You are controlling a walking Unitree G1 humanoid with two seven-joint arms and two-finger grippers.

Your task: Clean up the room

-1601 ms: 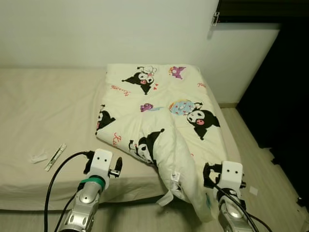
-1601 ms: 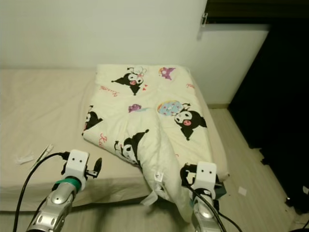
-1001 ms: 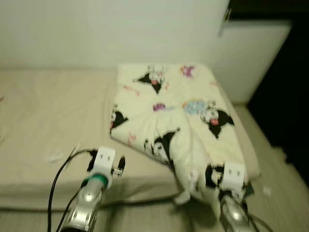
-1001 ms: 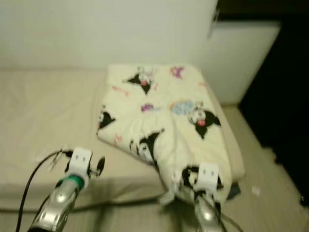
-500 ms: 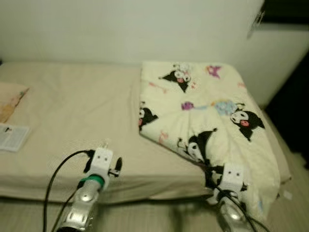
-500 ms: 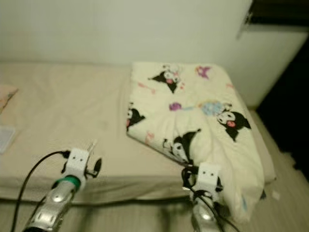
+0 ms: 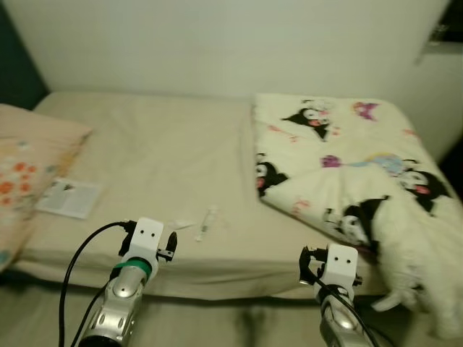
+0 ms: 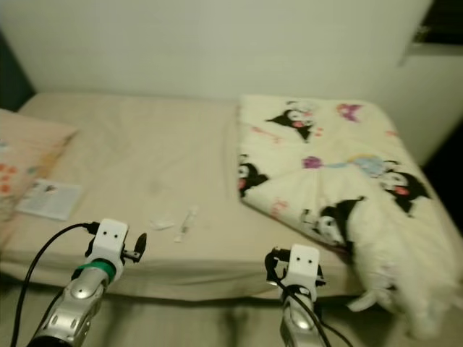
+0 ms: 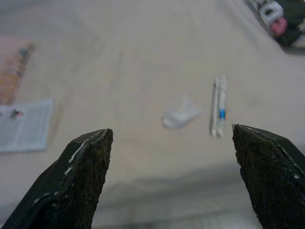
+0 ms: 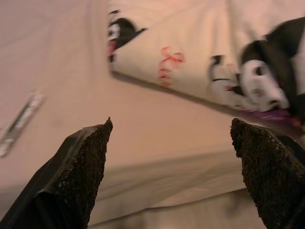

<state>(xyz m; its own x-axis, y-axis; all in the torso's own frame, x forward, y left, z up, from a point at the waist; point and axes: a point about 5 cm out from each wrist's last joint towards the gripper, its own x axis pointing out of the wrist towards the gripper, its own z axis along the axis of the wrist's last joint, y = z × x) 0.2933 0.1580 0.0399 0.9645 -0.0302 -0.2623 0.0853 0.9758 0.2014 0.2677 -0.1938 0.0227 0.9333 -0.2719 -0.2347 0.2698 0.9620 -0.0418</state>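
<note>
A wide bed with a beige fitted sheet (image 7: 166,152) spans the head-camera frame. A cream quilted blanket printed with black cartoon characters (image 7: 340,166) lies folded at centre right, its lower right corner spilling off the mattress edge. A peach floral pillow (image 7: 29,166) sits at far left, with a white printed leaflet (image 7: 69,197) beside it.

Near the front edge, just left of centre, lie the litter items: a slim white tube-shaped packet with a blue mark (image 9: 218,113) and, just beside it, a small crumpled white wrapper (image 9: 180,114). The packet's long axis runs from the mattress's front edge toward the wall, tilted slightly right at its far end; which end is its head cannot be told.

The left end effector (image 9: 171,181) hovers short of both scraps with fingers spread wide, empty. The right end effector (image 10: 171,171), likewise spread and empty, faces the blanket's folded edge.

The risk: both scraps are thin and lie flat on soft sheet, so a closing pinch could gather fabric or slide the packet away. A blurred view suggests motion that could spoil the aim.
</note>
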